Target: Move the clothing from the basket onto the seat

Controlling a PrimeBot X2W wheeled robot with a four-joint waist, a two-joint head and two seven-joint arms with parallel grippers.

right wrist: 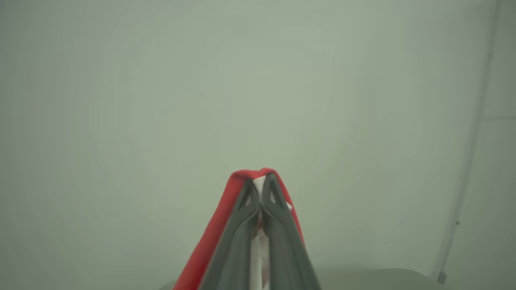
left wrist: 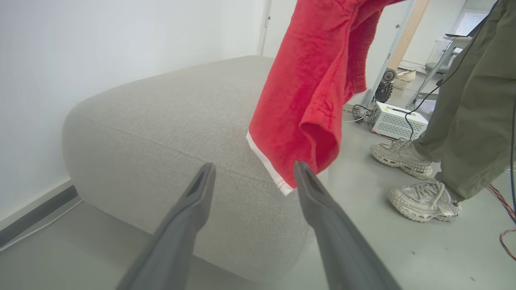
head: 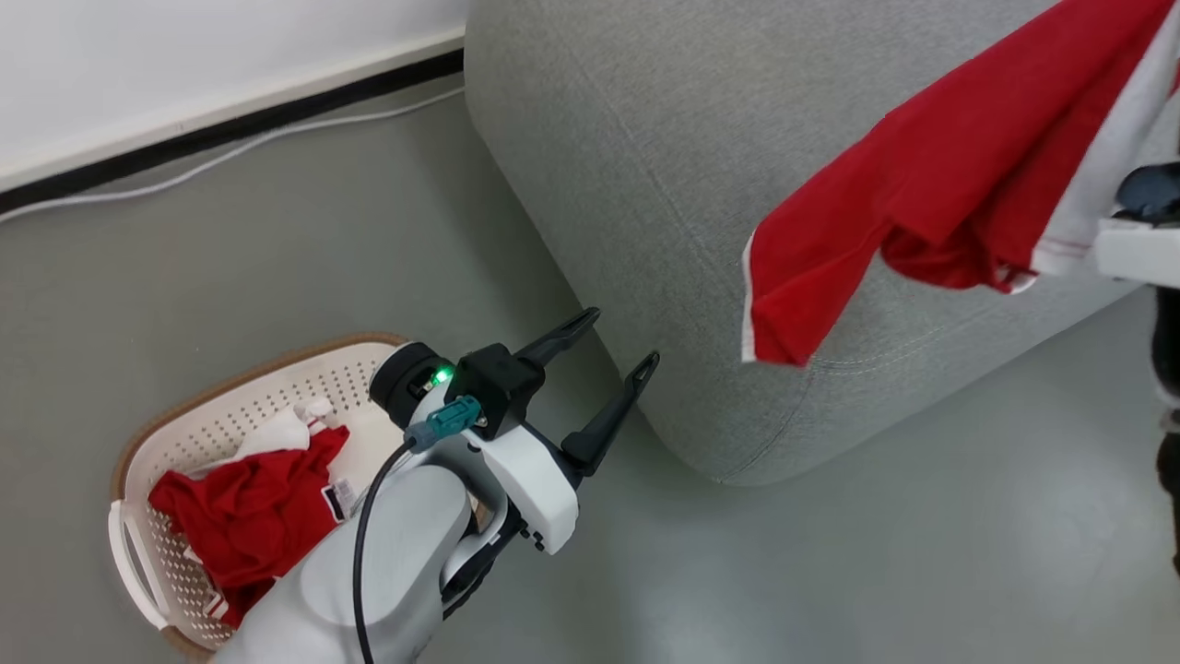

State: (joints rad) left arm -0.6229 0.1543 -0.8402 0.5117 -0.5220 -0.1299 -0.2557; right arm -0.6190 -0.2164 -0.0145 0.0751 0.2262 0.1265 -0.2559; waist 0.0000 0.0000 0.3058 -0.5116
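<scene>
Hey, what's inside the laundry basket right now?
Crumpled red clothing with white parts lies in the basket. The robot's left forearm covers part of the basket, and the clothing hides most of the floor beneath it, so anything there can't be seen.

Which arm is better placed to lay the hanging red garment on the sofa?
Right: the right gripper is shut on the garment near the sofa; the left gripper is open, empty.

a test lab: wired equipment box (left wrist: 398, 120) on bare grey floor (left wrist: 403, 253).
</scene>
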